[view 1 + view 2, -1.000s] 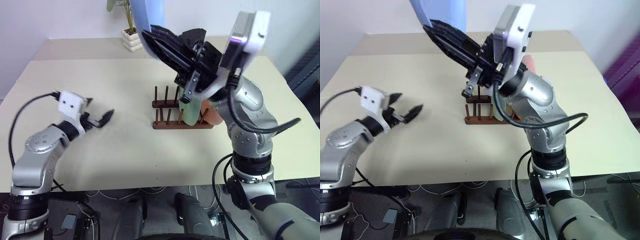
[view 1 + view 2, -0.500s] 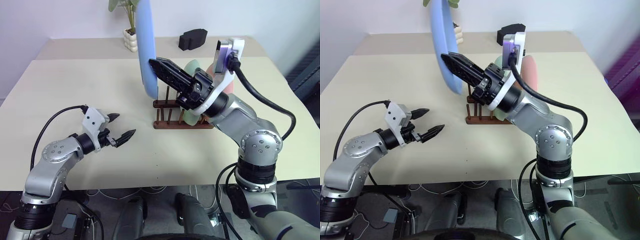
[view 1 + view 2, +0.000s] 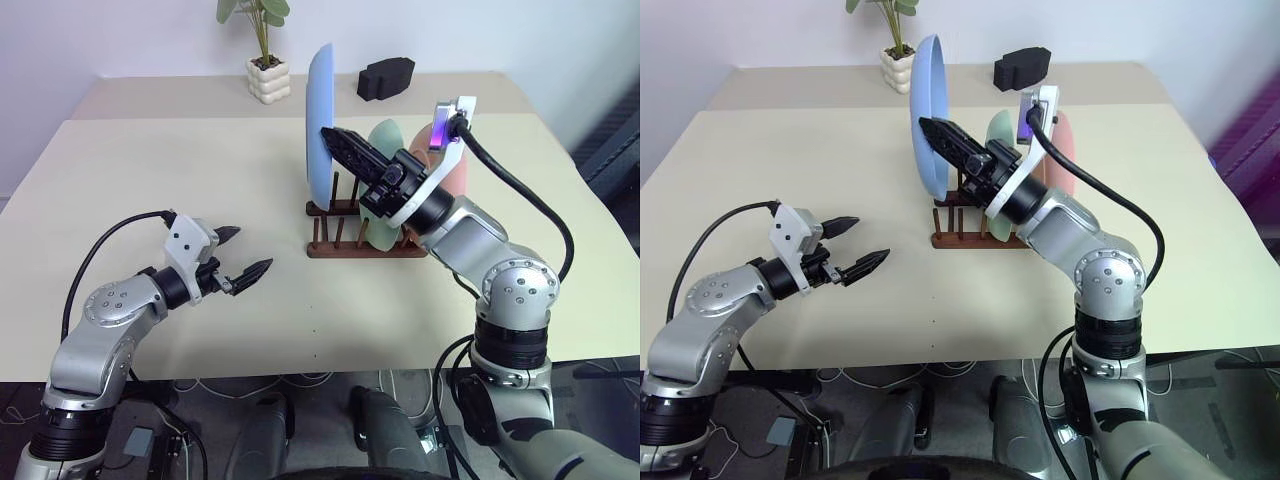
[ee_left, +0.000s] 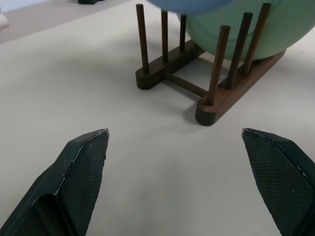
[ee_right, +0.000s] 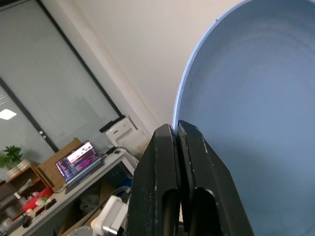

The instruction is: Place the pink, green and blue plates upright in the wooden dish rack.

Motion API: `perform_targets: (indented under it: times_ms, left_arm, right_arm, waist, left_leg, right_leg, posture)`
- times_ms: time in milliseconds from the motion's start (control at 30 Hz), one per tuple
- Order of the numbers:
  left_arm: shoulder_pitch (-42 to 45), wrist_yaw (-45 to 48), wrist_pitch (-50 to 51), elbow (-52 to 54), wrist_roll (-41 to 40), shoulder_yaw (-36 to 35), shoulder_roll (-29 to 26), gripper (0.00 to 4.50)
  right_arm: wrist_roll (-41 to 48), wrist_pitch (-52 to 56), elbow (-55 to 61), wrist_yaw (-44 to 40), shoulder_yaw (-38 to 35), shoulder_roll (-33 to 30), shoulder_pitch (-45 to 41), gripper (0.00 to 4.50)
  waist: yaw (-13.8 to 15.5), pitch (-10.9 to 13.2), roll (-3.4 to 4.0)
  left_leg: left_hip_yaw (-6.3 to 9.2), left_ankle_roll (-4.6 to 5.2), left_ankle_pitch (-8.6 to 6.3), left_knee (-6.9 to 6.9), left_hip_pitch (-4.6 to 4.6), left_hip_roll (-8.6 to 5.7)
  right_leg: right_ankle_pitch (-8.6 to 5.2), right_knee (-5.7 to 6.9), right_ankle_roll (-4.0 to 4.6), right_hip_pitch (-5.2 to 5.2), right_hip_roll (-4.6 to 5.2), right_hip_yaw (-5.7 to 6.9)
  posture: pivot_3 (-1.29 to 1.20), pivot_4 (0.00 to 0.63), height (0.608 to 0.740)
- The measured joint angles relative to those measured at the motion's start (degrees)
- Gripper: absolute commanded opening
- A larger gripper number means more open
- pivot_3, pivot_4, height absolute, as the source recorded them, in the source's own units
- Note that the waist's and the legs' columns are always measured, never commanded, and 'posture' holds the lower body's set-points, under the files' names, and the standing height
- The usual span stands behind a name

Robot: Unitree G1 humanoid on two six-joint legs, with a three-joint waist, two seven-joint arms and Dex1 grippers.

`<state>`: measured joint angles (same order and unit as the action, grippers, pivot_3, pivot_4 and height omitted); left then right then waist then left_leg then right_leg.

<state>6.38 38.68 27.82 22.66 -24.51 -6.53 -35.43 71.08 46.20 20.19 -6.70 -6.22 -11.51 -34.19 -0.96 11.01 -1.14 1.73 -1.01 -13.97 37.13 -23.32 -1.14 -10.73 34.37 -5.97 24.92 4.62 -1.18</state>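
Since a second ago our right tool has come down and rolled, so the blue plate clamped by its rim now stands almost upright over the near-left end of the rack, where before it was held high and tilted. Our left tool has swung slightly toward the rack and settled.

Nearest us, that left tool hovers over the bare worktop with its fingers spread wide and nothing between them, well apart from the rack.

Beyond it, the wooden dish rack already holds the green plate upright between its pegs, with the pink plate standing to the right of it. The slots at the left end look free, and the blue plate's lower edge hangs just above them.

We judge the risk to lie in the lowering: if the plate meets a peg top instead of a gap, it could tip the light rack or twist in the thin rim grip. It could also knock the green plate.

Farther back stand a potted plant and a black block.
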Motion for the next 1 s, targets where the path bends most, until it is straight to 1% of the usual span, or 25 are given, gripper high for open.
perform_targets:
  times_ms: [467,567,700,767,1000]
  left_arm:
    - [0.0,-0.1,-0.9,0.0,0.0,-0.1,0.0,4.44]
    - [0.0,-0.2,-1.0,0.0,0.1,-0.1,0.0,4.50]
    - [0.0,-0.2,-1.0,-0.1,0.1,-0.7,0.0,4.50]
    - [0.0,-0.2,-1.0,-0.1,0.1,-1.0,0.0,4.50]
    - [0.0,-0.1,-1.1,-0.1,0.1,-1.0,0.0,4.50]
  right_arm:
    - [1.4,0.7,-0.8,1.7,-0.7,-0.2,2.1,0.00]
    - [1.7,0.8,-0.8,1.6,-0.7,-0.2,2.1,0.86]
    - [1.8,0.8,-0.8,1.5,-0.8,-0.2,2.1,2.89]
    - [1.7,0.8,-0.8,1.4,-0.8,-0.2,2.1,3.82]
    - [0.5,0.8,-0.8,0.9,-0.8,-0.8,2.1,3.82]
  waist:
    - [0.0,0.0,0.00]
    - [0.0,0.0,0.00]
    - [0.0,0.0,0.01]
    - [0.0,0.0,0.00]
    - [0.0,0.0,0.01]
  left_leg:
    - [0.00,0.00,0.00,0.00,-0.01,0.01]
    - [0.00,0.00,0.00,0.00,-0.01,0.01]
    - [0.00,0.00,0.00,0.00,-0.01,0.02]
    - [0.00,0.00,0.00,0.00,-0.01,0.02]
    - [0.00,0.00,0.00,-0.01,-0.02,0.02]
  right_leg:
    - [0.00,-0.04,0.00,0.00,-0.04,0.00]
    - [0.00,-0.05,0.00,0.00,-0.04,0.00]
    - [-0.01,-0.06,0.01,0.00,-0.04,0.00]
    - [-0.01,-0.06,0.01,0.00,-0.04,0.00]
    - [-0.01,-0.06,0.01,0.00,-0.04,0.00]
  posture:
    - [0.00,0.150,0.736]
    - [0.00,0.150,0.736]
    - [0.00,0.150,0.736]
    - [0.00,0.150,0.736]
    - [0.00,0.150,0.736]
